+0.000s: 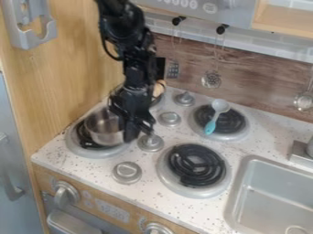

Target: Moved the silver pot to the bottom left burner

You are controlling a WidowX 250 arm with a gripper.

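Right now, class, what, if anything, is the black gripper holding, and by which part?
It cannot be told: in the picture, the black gripper overlaps the right side of the silver metal pot, but no grip is clear.

We log pot (103, 131) over front-left burner (87, 152), spoon (214, 117) across back-right burner (232, 123), sink (243, 183) right of front-right burner (196, 165).

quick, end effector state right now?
End effector: at the right side of the pot in the view; can't tell if open, closed or holding it.
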